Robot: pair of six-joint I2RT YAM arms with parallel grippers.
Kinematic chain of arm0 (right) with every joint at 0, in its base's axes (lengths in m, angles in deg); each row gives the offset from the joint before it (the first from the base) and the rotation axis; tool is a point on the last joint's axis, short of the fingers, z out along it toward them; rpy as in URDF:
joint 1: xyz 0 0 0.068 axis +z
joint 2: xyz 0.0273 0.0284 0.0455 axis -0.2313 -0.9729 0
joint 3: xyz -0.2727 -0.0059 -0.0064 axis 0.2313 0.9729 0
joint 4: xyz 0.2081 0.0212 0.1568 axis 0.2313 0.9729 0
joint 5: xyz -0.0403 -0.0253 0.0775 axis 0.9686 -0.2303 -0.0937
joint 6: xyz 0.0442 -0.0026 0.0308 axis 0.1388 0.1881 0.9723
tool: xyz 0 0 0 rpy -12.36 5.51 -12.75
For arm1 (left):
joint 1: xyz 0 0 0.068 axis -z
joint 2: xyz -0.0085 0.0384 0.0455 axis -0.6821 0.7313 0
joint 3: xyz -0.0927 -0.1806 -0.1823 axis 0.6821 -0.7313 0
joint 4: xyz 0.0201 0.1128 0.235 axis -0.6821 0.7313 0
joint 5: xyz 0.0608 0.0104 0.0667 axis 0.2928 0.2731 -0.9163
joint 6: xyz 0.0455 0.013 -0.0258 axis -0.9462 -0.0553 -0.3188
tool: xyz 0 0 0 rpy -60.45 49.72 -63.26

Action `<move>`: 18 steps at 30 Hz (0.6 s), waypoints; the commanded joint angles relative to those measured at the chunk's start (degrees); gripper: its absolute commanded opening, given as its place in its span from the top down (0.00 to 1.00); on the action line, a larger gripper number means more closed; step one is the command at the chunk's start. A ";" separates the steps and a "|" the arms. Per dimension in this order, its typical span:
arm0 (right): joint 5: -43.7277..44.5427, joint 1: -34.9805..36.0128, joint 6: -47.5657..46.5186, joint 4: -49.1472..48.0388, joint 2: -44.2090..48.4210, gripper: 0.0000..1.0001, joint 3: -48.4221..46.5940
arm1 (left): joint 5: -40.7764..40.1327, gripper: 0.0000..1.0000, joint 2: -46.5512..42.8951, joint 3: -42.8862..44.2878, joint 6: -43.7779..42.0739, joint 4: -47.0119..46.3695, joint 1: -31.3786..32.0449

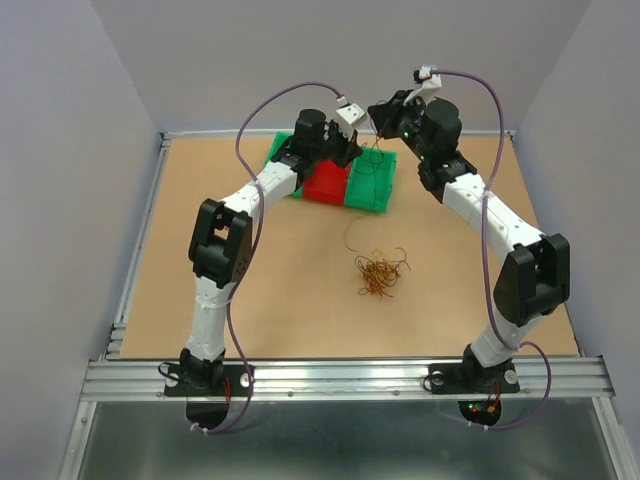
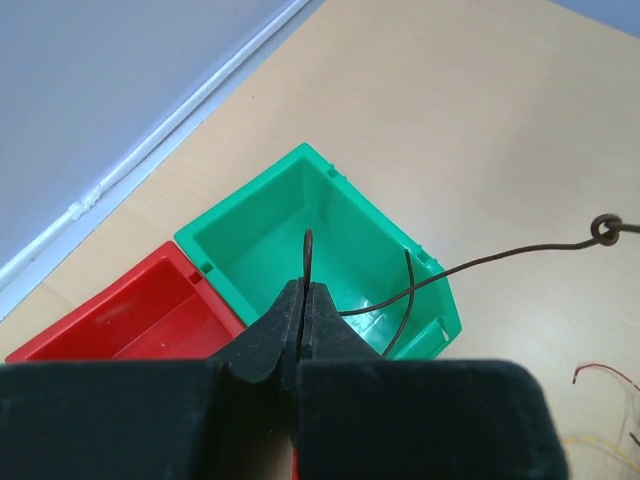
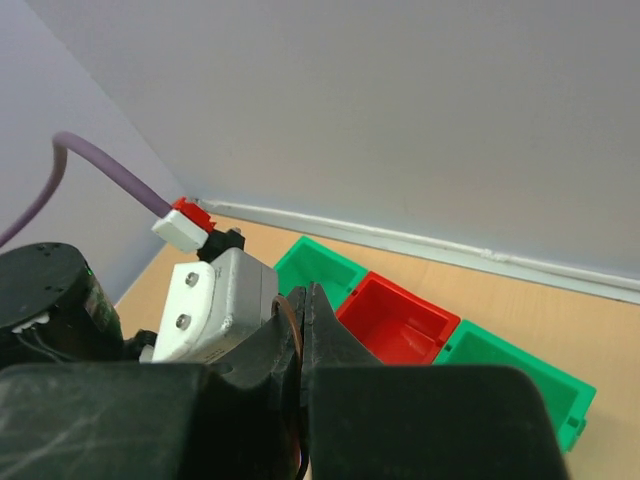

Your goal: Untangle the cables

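A tangle of thin orange, yellow and red cables point(image 1: 380, 275) lies on the table's middle. My left gripper point(image 1: 350, 128) is raised over the bins and shut on a thin dark wire point(image 2: 307, 255). That wire curls across the green bin point(image 2: 262, 232) and runs right to a small loop point(image 2: 604, 229). My right gripper point(image 1: 383, 108) is close beside the left one, also raised. Its jaws point(image 3: 305, 295) are shut on a thin brown wire point(image 3: 291, 318). A dark strand point(image 1: 376, 152) hangs between the two grippers over the bins.
A row of bins stands at the back: green point(image 1: 283, 150), red point(image 1: 328, 184), green point(image 1: 372, 182). One loose curved strand point(image 1: 349, 236) lies between the bins and the tangle. The left wrist camera housing point(image 3: 215, 300) sits right beside my right fingers.
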 commanded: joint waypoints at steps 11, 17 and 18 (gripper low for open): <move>-4.12 -1.86 2.96 -3.74 -11.44 0.99 -10.57 | 2.47 1.00 4.36 4.24 4.75 1.10 -0.78; -5.26 -3.97 4.89 -3.74 -18.55 1.00 -18.13 | 1.50 1.00 4.97 3.45 7.12 -0.83 -1.48; -5.44 -4.23 5.59 -3.74 -19.35 1.00 -18.83 | 1.68 1.00 5.32 3.62 7.12 -1.00 -1.40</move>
